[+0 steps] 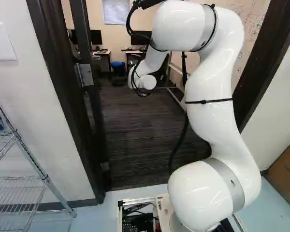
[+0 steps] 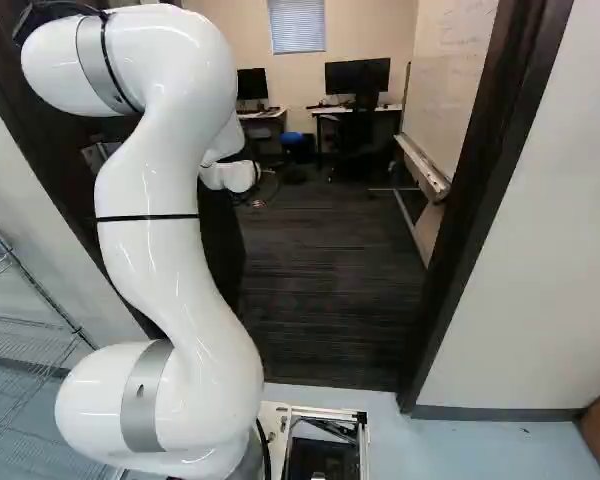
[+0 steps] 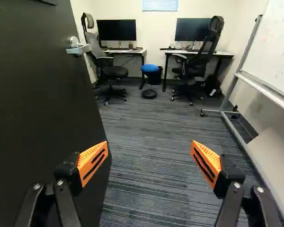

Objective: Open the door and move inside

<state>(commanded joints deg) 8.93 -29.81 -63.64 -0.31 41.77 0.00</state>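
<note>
While the door [image 3: 42, 109] stands swung inward, the pincer [image 3: 149, 146] is released, its orange pads [image 3: 91, 161] wide apart just past the door's near side; whether one touches the door I cannot tell. The door's handle [image 3: 78, 48] is farther on, near its free edge. Beyond the door, against the back wall, are two desks [image 3: 199, 53] with screens [image 3: 116, 30], two office chairs [image 3: 114, 72] and a blue-topped stool [image 3: 150, 68]. Across from the door, a whiteboard [image 3: 277, 47] on a wheeled frame [image 3: 231, 90] takes up one side of the way, leaving carpet [image 3: 146, 175] between it and the door. Outside the door is a wire shelf [image 1: 19, 181].
</note>
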